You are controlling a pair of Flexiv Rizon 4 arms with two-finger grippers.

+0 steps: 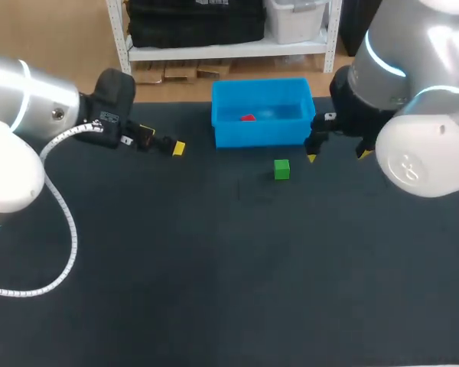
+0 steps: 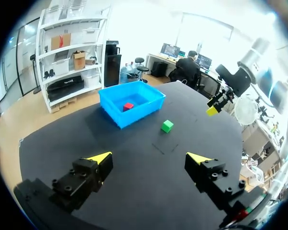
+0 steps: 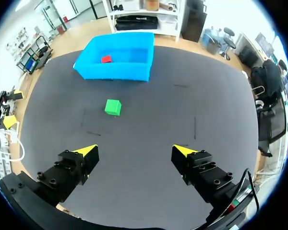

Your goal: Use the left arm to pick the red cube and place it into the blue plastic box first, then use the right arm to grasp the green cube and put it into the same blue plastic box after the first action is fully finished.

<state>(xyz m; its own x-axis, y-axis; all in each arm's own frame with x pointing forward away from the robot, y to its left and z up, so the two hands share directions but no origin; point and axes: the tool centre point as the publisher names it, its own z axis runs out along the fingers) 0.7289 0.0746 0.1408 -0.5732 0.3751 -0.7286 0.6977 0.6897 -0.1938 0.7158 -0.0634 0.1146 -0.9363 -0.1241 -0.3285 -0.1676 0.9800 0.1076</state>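
The red cube lies inside the blue plastic box at the far middle of the table; it also shows in the left wrist view and right wrist view. On the dark table just in front of the box sits the green cube. My left gripper is open and empty, left of the box. Open and empty too, my right gripper hangs beside the box's right end, right of the green cube.
The blue box stands near the table's far edge. A white coiled cable from my left arm loops over the table's left side.
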